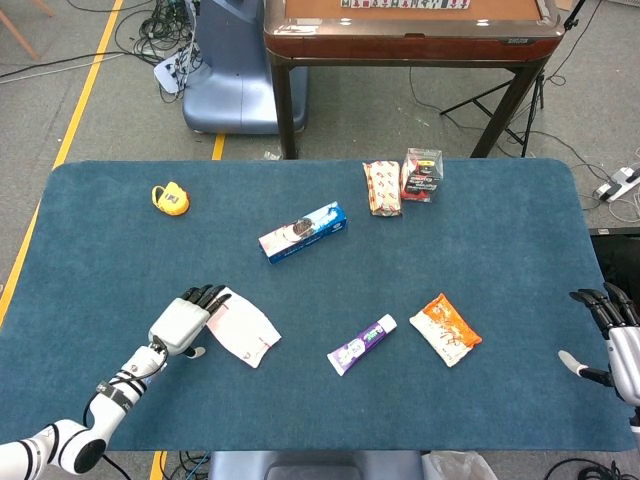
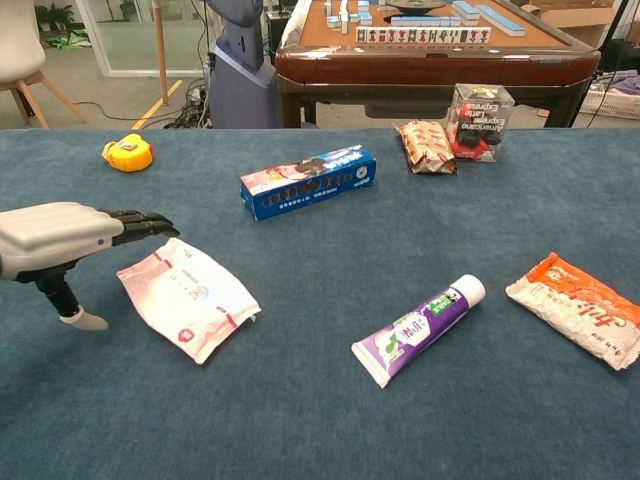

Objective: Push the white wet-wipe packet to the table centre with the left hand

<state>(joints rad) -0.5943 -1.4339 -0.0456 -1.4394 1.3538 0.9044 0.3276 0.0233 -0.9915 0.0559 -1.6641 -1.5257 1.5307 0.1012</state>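
Left hand point(image 1: 183, 322) sits low over the counter point(image 1: 120, 250) near its front-left corner, fingers point(image 2: 140, 222) stretched nearly flat and together, holding nothing; the dark fingertips reach the packet's point(image 1: 242, 327) far-left end, and we cannot tell whether they actually touch it.

We judge the packet to be light and soft: a thin, floppy pouch lying flat on the blue felt, likely to buckle or swing round if pushed at one corner. The felt should grip it somewhat, so a firm, low push seems wiser than a tap. We would set the flat of the fingers against the middle of its left edge, not a corner, so it slides straight.

Its long axis runs diagonally, from the end beside the hand, toward the left edge, down to the end pointing at the front edge and the right. It lies left of centre, in the front-left part of the counter, well apart from the toothpaste tube point(image 1: 362, 343) further right.

Right hand point(image 1: 617, 340) rests at the right edge, fingers apart and empty.
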